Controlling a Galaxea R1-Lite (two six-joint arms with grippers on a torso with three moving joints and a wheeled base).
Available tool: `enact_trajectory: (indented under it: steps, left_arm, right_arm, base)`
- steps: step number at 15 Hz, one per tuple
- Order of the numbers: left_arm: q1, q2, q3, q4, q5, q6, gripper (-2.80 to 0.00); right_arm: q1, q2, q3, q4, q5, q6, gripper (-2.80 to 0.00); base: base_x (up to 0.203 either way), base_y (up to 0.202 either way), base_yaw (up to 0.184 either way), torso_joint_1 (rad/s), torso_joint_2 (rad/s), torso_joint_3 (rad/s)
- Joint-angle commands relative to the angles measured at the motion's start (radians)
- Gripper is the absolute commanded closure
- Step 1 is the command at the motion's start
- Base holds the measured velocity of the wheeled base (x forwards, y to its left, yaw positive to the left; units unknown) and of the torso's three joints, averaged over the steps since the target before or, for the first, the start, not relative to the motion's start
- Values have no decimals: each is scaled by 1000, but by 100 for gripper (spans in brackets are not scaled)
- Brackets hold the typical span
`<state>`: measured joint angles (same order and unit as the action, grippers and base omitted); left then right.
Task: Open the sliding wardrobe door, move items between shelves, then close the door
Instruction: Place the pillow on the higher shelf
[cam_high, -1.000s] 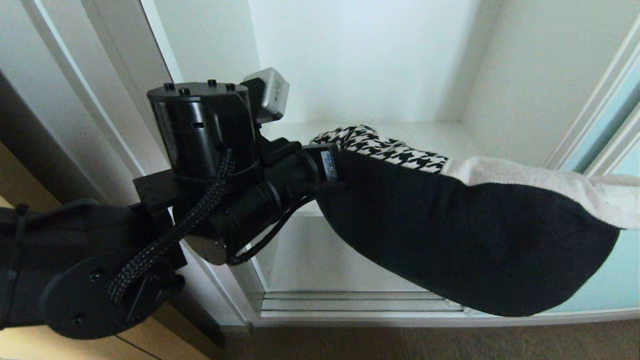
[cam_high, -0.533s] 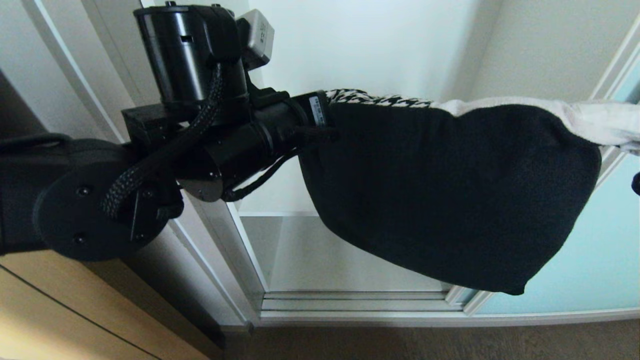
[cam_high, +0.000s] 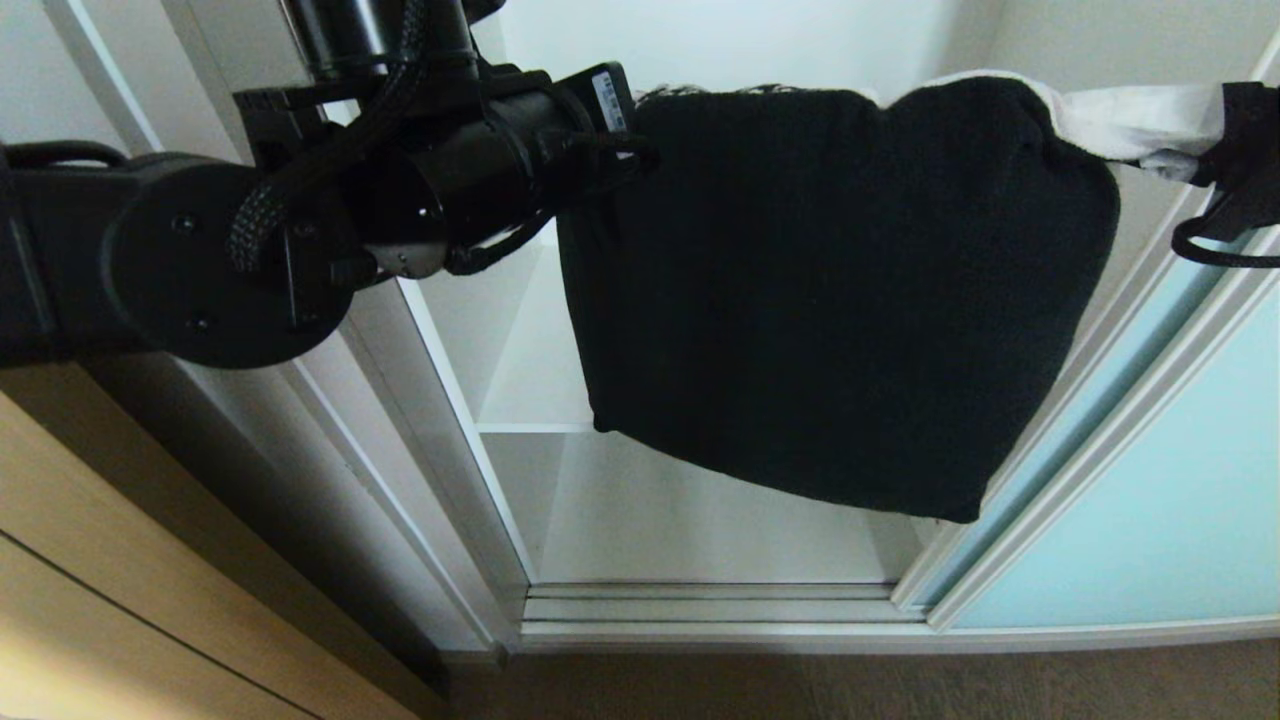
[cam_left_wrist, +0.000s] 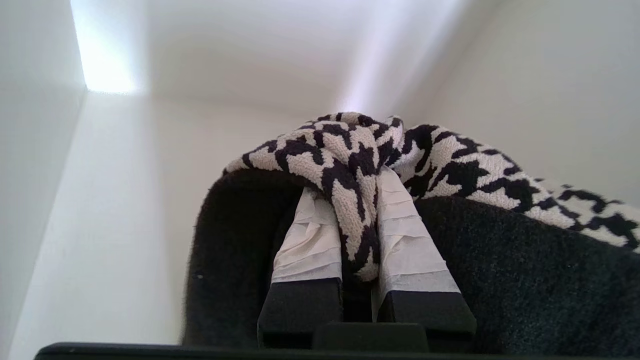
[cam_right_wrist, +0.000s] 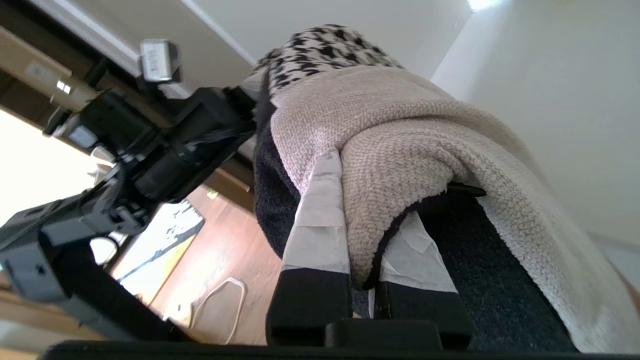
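The cushion (cam_high: 830, 290) hangs in the air before the open wardrobe, its black back facing the head camera. My left gripper (cam_high: 640, 120) is shut on its upper left corner; the left wrist view shows taped fingers (cam_left_wrist: 307, 240) pinching houndstooth fabric (cam_left_wrist: 450, 160). My right gripper (cam_high: 1215, 150) is shut on the upper right corner, where the right wrist view shows the cream patch (cam_right_wrist: 400, 125) pinched in the gripper (cam_right_wrist: 370, 190). A white shelf (cam_high: 520, 427) shows behind and below the cushion. The sliding wardrobe door (cam_high: 1150, 500) stands slid to the right.
The door track (cam_high: 720, 605) runs along the wardrobe's bottom, with grey-brown floor (cam_high: 800, 690) in front. The wardrobe's left frame (cam_high: 430, 420) and a tan wood panel (cam_high: 100, 600) lie left. My left arm (cam_right_wrist: 165, 150) and a white cable loop (cam_right_wrist: 215, 305) on the floor show in the right wrist view.
Both arms have moved the cushion forward. It now hangs steeper, showing its black back, and the right gripper has come into the head view at the right edge.
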<state>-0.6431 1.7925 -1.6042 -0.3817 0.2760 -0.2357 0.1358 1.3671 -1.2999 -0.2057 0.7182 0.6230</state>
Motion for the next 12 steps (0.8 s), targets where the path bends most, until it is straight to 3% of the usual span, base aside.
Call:
enact_trajectory:
  steps: [1,6,9,12]
  left_arm:
    - [18,39,-81,11,2,-1,0]
    - [81,179,-300,42,1,31,0]
    - [115,249,-287,11,8,40,0]
    - [127,289,-175,-90,57,56,0]
  right_arm:
    - [-5,61,-68,-1,4,4,0]
    - [-27,187,-225,-7,4,4,0]
    - [-44,279,-215,-56,5,2,0]
    - [-50,330,-107,-137,4,1,0]
  base:
    - [0,0,0,0,0,0]
    - [0,0,0,0,0,0]
    - [0,0,0,0,0,0]
    - [0,0,0,0,0,0]
